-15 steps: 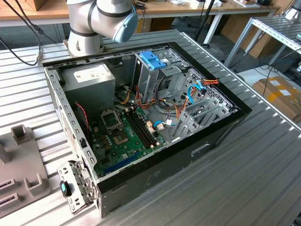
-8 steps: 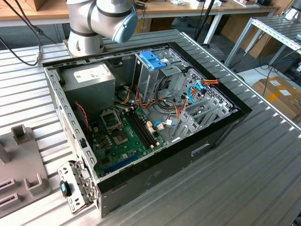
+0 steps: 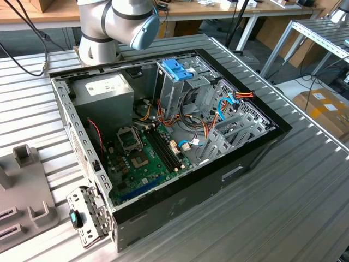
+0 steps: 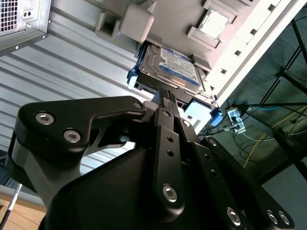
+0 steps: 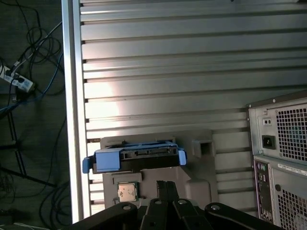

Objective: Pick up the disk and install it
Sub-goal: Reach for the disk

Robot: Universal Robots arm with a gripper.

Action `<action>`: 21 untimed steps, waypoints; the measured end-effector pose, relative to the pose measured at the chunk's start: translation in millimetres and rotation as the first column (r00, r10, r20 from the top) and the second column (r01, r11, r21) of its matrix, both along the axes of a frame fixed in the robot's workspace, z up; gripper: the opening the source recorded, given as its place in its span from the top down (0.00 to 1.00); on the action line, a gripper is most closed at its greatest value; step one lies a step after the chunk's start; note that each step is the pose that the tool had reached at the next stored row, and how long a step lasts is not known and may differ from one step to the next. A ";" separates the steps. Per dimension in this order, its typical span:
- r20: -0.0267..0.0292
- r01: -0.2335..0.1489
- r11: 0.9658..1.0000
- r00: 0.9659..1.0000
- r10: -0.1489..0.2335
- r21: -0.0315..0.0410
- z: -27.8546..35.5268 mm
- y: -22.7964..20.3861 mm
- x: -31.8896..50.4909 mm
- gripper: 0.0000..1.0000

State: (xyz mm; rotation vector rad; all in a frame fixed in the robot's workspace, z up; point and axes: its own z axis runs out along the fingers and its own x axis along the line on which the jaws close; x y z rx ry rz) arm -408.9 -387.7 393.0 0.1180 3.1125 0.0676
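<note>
Our hand (image 4: pixel 164 94), closed up and empty, hangs near the disk (image 4: pixel 175 67), which stands upright in a grey holder (image 5: pixel 201 146) at the table (image 5: pixel 168 72) edge. We judge it stiff, dense and shock-sensitive, best gripped across its blue side rails (image 5: pixel 98 161).

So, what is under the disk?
The disk stands on a grey holder on the ribbed table. The holder's surface directly beneath it is covered.
</note>
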 end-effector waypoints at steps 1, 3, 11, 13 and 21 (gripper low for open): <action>0.000 0.000 1.000 1.000 0.000 0.000 0.0 0.2 0.0 0.89; 0.000 0.000 1.000 1.000 0.000 0.000 0.0 0.9 0.0 0.89; 0.000 0.000 1.000 1.000 0.000 0.000 -0.8 6.4 -0.1 0.89; 0.000 0.000 1.000 1.000 0.000 0.000 -1.8 8.5 -0.1 0.89; 0.000 0.000 1.000 1.000 0.000 0.000 -9.2 13.1 -2.3 0.89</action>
